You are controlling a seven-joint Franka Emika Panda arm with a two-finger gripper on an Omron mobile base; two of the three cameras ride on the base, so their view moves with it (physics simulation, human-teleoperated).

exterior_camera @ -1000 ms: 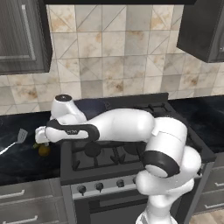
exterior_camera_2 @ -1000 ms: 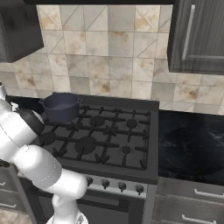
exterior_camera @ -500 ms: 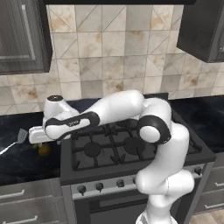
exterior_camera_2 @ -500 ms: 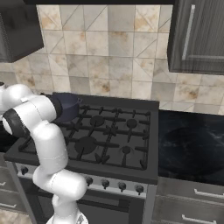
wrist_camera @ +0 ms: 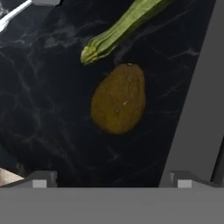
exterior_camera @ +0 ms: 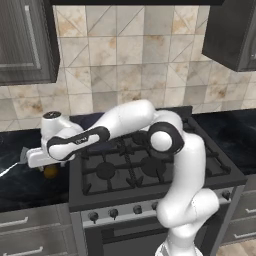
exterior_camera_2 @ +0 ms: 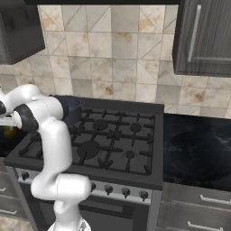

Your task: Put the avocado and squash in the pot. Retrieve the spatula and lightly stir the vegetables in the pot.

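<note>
Both fingertips open, avocado (wrist_camera: 119, 99) centred btwn gripper (wrist_camera: 109, 178) tips, apart.

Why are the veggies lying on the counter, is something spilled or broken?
Nothing looks spilled or broken. The avocado and the squash lie whole on the dark counter, close together, not yet in the pot on the stove. The open gripper hangs above the avocado.

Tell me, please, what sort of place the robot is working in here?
A kitchen, rendered in simulation: a gas stove with burner grates and front knobs, a tiled backsplash under dark wall cabinets, and a black marbled counter holding an avocado and squash.
</note>
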